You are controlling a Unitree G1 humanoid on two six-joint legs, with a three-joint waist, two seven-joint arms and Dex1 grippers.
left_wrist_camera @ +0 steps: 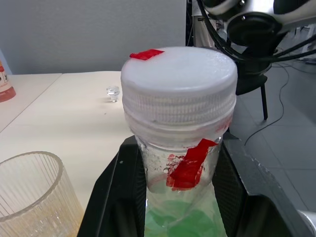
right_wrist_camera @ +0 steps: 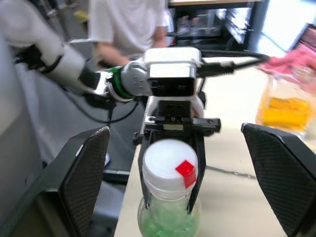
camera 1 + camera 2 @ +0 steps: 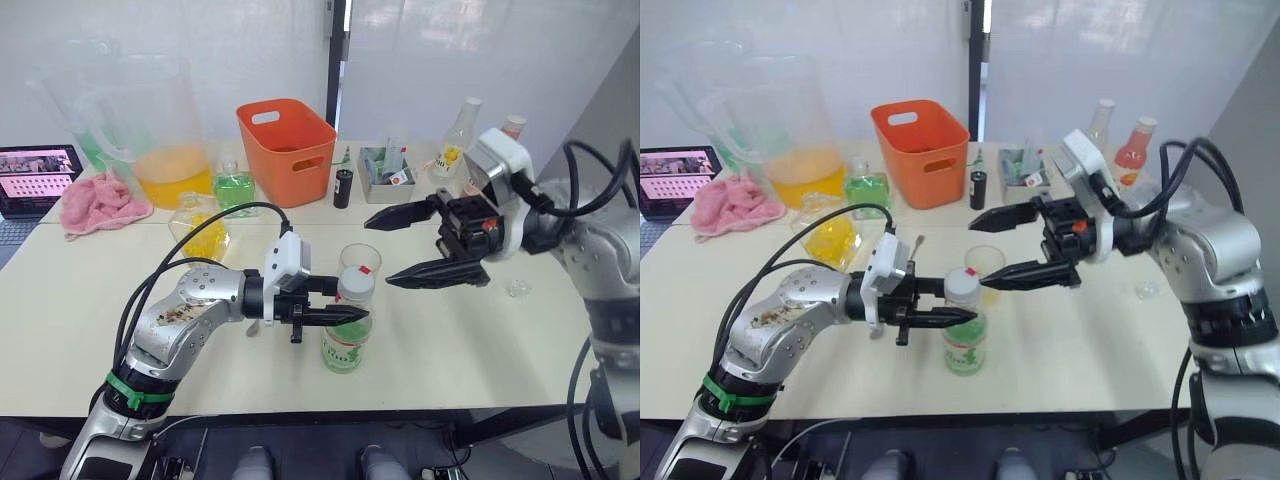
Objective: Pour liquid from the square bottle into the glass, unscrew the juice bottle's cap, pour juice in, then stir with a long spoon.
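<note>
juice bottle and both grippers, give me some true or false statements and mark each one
1. The left gripper is shut on the juice bottle. True.
2. The juice bottle's white cap is already off. False: it still sits on the neck.
3. The right gripper is clamped on the cap. False: its fingers are spread wide, near the bottle but apart from it.
4. The ribbed glass stands just behind the juice bottle. True.
5. The orange basket lies tipped over. False: it stands upright.
</note>
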